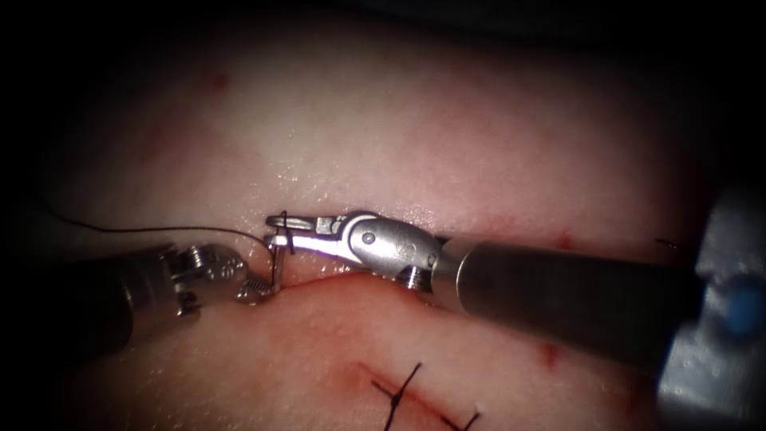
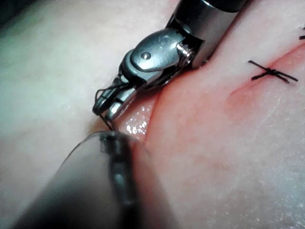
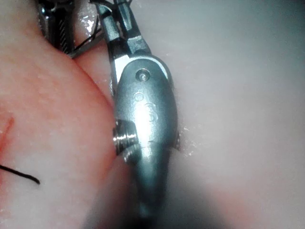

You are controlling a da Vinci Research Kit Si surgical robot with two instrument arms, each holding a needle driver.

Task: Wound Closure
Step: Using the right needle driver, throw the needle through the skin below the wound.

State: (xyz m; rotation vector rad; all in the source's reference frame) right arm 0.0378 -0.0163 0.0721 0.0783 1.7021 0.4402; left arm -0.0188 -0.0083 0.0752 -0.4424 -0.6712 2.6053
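A surgical training lab, not an operating room. What shows it: a pale pink slab of pork-belly tissue (image 1: 447,136) with a shallow red cut (image 1: 335,275), lit by a narrow endoscope beam with dark all around. Two slim steel wristed instrument hands meet over the cut, the right hand (image 1: 277,231) with fine black thread (image 1: 144,231) wound around its tip, the left hand (image 1: 254,292) just below it. Nearer the camera than both hands lie finished black cross-shaped stitches (image 1: 399,391) on a second red line.

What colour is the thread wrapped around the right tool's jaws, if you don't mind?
Black thread; it shows best in the endoscope view, at the right tool.
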